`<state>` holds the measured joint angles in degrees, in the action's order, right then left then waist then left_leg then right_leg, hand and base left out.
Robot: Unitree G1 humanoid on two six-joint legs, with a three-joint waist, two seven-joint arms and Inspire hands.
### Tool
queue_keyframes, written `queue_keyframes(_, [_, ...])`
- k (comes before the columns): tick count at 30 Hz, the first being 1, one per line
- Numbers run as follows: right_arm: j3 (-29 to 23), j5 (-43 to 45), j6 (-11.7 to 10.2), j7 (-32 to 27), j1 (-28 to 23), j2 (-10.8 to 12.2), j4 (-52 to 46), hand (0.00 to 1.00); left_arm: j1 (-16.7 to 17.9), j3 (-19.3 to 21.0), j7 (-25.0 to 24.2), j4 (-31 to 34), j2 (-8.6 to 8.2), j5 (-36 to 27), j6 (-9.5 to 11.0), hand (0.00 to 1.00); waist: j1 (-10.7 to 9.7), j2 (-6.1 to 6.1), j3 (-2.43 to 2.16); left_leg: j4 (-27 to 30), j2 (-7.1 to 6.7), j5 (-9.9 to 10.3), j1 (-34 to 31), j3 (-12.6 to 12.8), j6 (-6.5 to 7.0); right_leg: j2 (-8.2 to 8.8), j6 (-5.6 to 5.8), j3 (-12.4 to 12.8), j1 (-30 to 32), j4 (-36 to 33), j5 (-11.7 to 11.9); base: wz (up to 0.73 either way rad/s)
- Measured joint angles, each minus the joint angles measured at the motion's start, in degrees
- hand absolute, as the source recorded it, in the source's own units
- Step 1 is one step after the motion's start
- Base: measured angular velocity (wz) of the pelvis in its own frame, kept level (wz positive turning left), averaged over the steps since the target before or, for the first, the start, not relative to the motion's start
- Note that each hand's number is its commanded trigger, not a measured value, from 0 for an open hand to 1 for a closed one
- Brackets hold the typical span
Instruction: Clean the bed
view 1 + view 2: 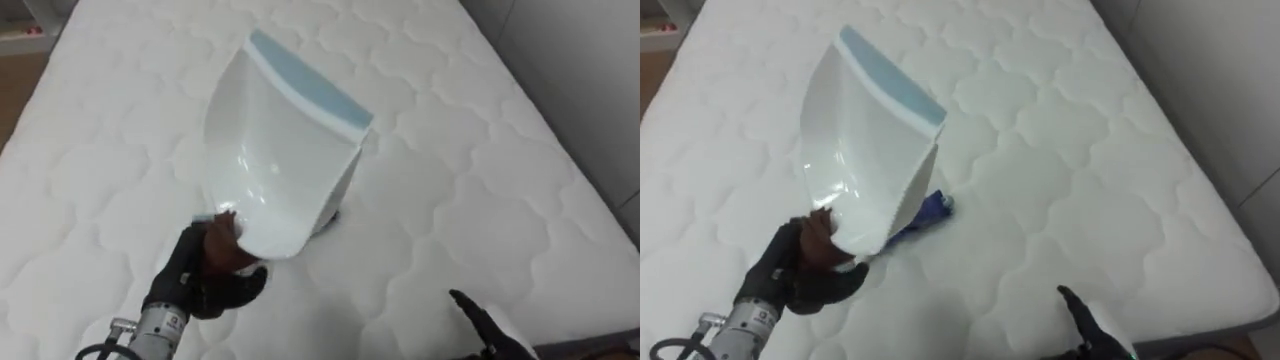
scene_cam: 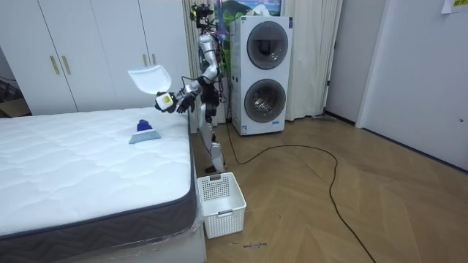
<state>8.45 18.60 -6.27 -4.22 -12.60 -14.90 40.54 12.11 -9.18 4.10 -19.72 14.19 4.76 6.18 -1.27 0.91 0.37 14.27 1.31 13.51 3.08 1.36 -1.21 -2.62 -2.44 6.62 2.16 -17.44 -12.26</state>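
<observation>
- Left hand (image 1: 205, 272) is clamped round the handle end of a white dustpan (image 1: 275, 150), fingers curled tight, holding it up in the air over the bed (image 1: 480, 180).
- The dustpan is tipped, with its pale blue lip (image 1: 310, 85) pointing up and away from the robot.
- Right under it a little brush (image 1: 925, 213) with a blue handle lies flat on the quilted white top, not touching the dustpan.
- Right hand (image 1: 480, 318) just pokes in over the near edge of the bed. Its fingers are wide open.
- Robot's standing at the side of the bed, arm stretched out over it.
- A white plastic basket (image 2: 219, 196) sits on the floor by the bed's corner, with stacked washing machines (image 2: 263, 73) behind the robot and white wardrobe doors (image 2: 88, 51) along the wall.
</observation>
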Motion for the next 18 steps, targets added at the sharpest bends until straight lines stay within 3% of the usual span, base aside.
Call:
queue_keyframes(4, [-1.0, -2.5, 0.1, -0.5, 0.4, 0.2, 5.0, 0.00, -0.1, 0.1, 0.0, -8.8, 0.07, 1.2, -0.6, 0.00, 0.1, -0.11, 0.10, -0.9, 0.05, 0.0, 1.1, 0.0, 0.00, 0.42, -0.02, -2.4, -1.5, 0.9, 0.0, 0.02])
queue_keyframes(8, [-1.0, -5.6, 0.1, -1.1, 0.5, 0.2, 8.1, 0.00, 0.0, 0.2, 0.4, -16.2, 0.13, 1.3, -1.2, 0.00, 0.2, -0.54, 0.24, -1.7, 0.10, 0.0, 2.6, 0.1, 0.00, 0.35, -0.05, -2.2, -2.5, 1.9, 0.0, -0.06])
queue_keyframes(14, [-1.3, -13.2, 1.2, -2.6, 0.8, 2.1, 13.9, 0.00, 0.1, 0.3, 0.8, -26.6, -0.62, 1.0, -1.9, 0.00, 0.2, -1.23, -0.07, -2.7, 0.13, 0.0, 4.1, 0.3, 0.00, 0.39, -0.01, -2.3, -4.1, 2.8, 0.0, 0.01])
queue_keyframes(18, [-5.4, -16.2, 1.9, -2.7, 0.7, 3.5, 17.9, 0.00, 1.2, 5.5, 0.8, -31.0, -2.46, 0.7, -3.4, 0.00, 0.1, -1.33, -0.15, -3.0, 0.10, 0.0, 5.2, 0.2, 0.00, 0.48, 0.01, -2.5, -5.4, 3.5, 0.0, 0.02])
